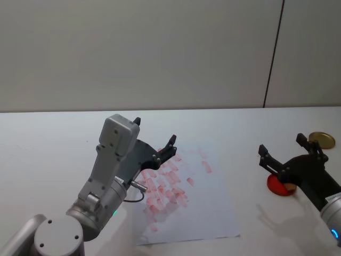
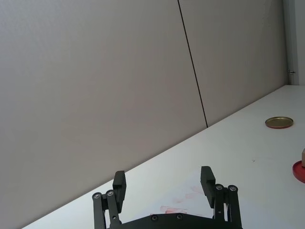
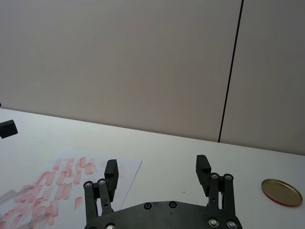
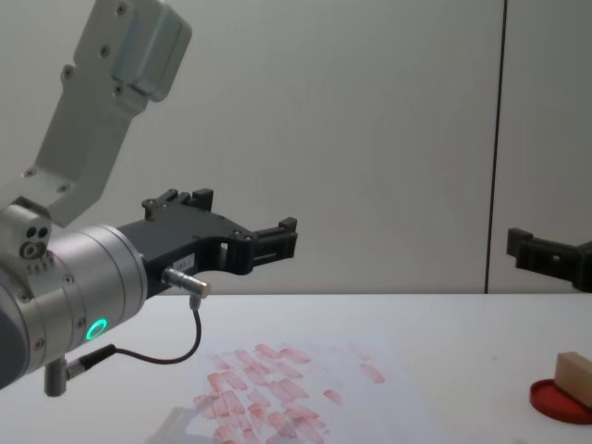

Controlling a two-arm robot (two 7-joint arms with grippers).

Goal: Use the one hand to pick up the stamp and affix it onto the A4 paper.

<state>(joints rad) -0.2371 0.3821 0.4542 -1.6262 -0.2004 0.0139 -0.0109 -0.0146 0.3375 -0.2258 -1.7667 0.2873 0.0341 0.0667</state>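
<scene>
left gripper: fingers wide apart, empty, above the a4 paper
right gripper: fingers wide apart, empty, over the ink pad
stamp: tan wood block, standing on the round red ink pad
a4 paper: flat white sheet, pink rectangular prints, on the counter

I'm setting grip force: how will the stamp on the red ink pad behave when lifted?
The stamp looks like a small solid wooden block, so probably stiff and light. With flat sides it should hardly roll. It stands on the ink pad, so its base may be inky and cling slightly.
</scene>
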